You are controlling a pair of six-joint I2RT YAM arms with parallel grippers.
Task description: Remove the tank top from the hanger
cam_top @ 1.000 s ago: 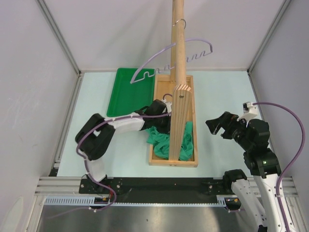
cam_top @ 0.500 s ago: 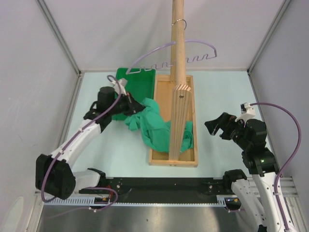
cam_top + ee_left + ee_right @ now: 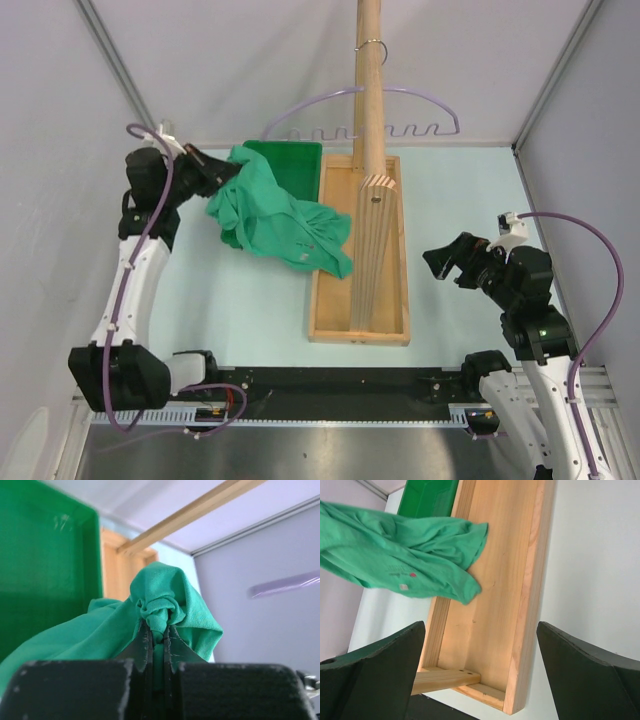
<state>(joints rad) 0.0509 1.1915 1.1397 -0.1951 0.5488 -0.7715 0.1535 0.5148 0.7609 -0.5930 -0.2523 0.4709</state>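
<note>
Far left, the left fingers (image 3: 207, 166) are clenched on a bunched fold of the one soft teal-green tank top (image 3: 275, 215) — the left wrist view shows that pinch close up. The cloth hangs clear of the hanger, trailing past one bright green plastic tray (image 3: 300, 158) to the left rim of one shallow wooden box (image 3: 395, 300). One pale lavender wavy hanger (image 3: 415, 92) hangs bare on the single wooden pole (image 3: 368, 60). Only the right wrist view shows small print on the cloth — unreadable. Right, the right fingers (image 3: 452, 262) stand spread, grasping nothing.

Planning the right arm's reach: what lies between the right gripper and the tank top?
The wooden stand's base box and upright post sit between the right gripper and the tank top. The top view shows it.
</note>
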